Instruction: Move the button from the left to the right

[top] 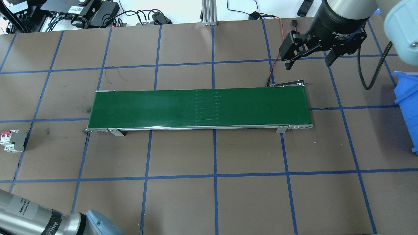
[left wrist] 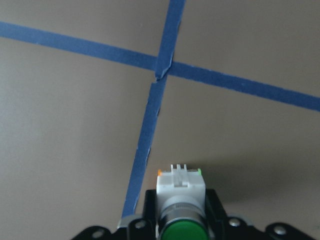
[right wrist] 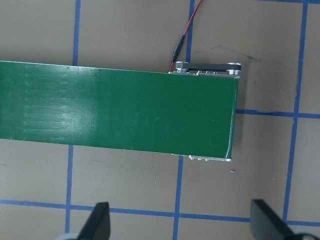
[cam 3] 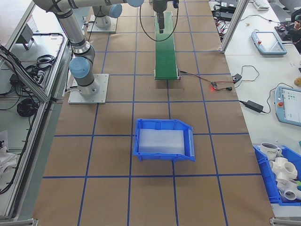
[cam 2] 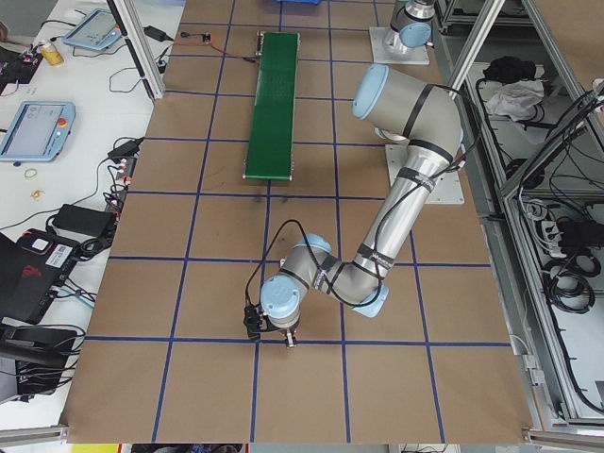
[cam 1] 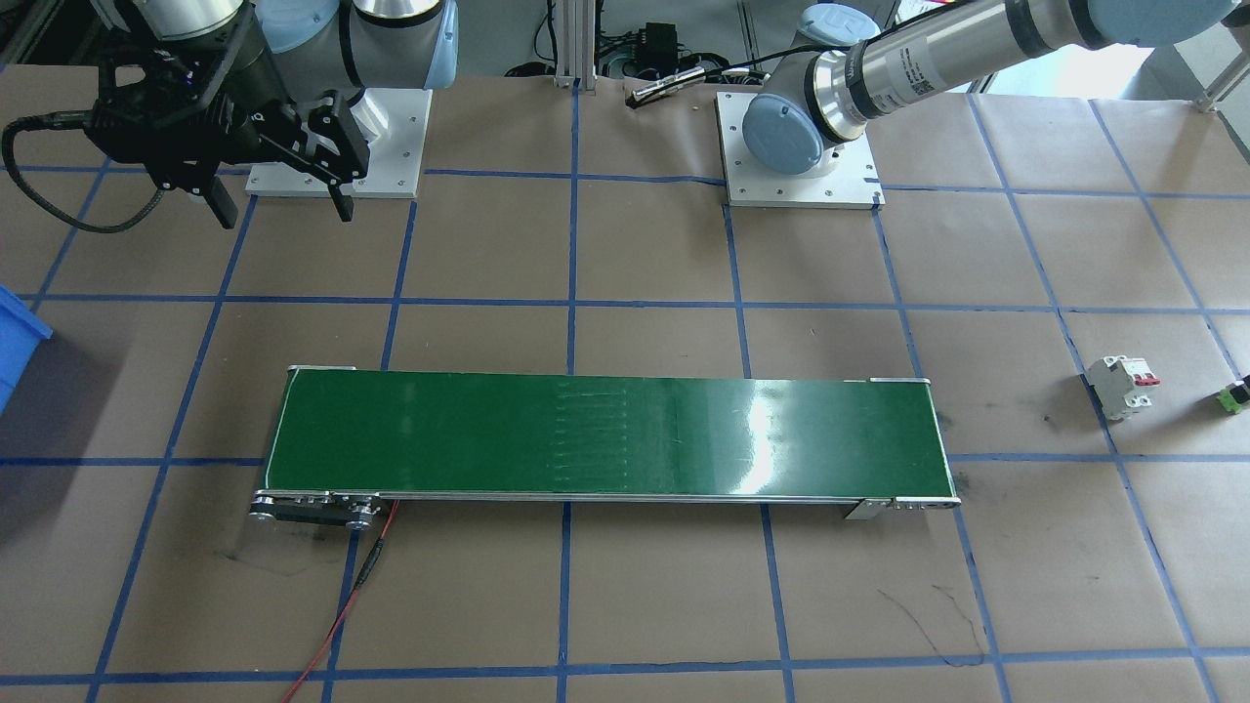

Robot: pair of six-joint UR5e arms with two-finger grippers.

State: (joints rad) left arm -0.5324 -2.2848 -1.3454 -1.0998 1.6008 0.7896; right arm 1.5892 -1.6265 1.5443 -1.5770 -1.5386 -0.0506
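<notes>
Button (left wrist: 181, 186) first: it lies at the far left end of the table (top: 183, 195), beyond the breaker (top: 13, 141), which stands near that same end. In the left wrist view the left jaws sit against both flanks of its white body, apparently pinching it. The dark-green cap faces back toward the wrist and the base points away, so its long axis seems to run in line with the fingers rather than across them. I cannot tell whether it is resting on the paper or just clear of it.

Left arm (cam 2: 406, 189) is folded low over that end, so it alone is in reach of the part. The belt (top: 199, 108) lies lengthwise along the middle of the table, well apart from the button, and its near end is the one beside the breaker.

Over the belt's right end hang the right jaws, spread wide and holding nothing, with that end showing between their tips in the right wrist view. The bin (top: 406, 111) stands past them by the right edge.

So the coming move likely turns on one direction: rightward from the left end, toward the belt.
</notes>
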